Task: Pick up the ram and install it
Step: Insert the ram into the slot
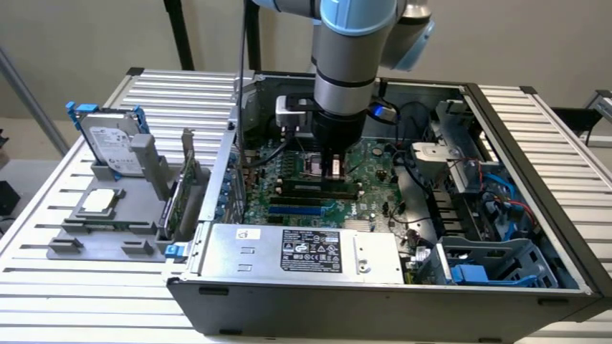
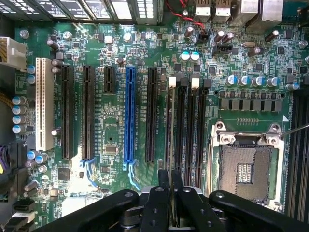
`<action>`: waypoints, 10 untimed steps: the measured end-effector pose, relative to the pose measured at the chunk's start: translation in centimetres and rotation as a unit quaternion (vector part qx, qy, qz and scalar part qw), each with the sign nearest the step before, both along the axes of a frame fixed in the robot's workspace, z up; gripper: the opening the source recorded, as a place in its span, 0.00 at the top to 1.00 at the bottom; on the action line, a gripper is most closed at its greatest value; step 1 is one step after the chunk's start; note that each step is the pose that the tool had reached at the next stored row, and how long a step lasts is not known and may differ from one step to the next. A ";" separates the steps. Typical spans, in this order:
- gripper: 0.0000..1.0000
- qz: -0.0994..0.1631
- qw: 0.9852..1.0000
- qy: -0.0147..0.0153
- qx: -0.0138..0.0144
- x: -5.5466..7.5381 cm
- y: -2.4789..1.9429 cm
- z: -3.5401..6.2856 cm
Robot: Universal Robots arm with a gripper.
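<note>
My gripper (image 1: 335, 170) hangs inside the open PC case (image 1: 535, 215), over the motherboard (image 2: 120, 58). Wrist cam adds detail: jaws clamped on the ram (image 2: 169, 145), seen edge-on, above the memory slots (image 2: 190, 125), w/ the blue slot (image 2: 129, 116) at its 9 o'clock and the CPU socket (image 2: 246, 169) at its 3 o'clock.

Ram (image 2: 170, 145): thin dark stick, edge-on, upright, clamped between gripper (image 2: 170, 193) fingers, directly above motherboard (image 2: 120, 159) memory slots.

The case (image 1: 535, 301) is matt dark metal, on a table (image 1: 86, 287) of ribbed pale metal. The board (image 2: 116, 125) is glossy green, its slots (image 2: 129, 113) smooth plastic. The tool (image 2: 170, 205) is matt black.
</note>
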State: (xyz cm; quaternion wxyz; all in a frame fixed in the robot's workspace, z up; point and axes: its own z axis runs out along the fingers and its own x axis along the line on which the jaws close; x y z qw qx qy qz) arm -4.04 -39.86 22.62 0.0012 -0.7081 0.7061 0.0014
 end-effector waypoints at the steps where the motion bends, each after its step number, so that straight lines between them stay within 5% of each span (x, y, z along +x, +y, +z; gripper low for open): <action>1: 0.86 0.000 1.000 -0.001 0.000 -0.2 0.01 0.00; 4: 0.86 0.000 1.000 -0.004 -0.001 -0.5 0.04 0.02; 10: 0.86 0.000 1.000 -0.006 -0.002 -0.5 0.14 0.02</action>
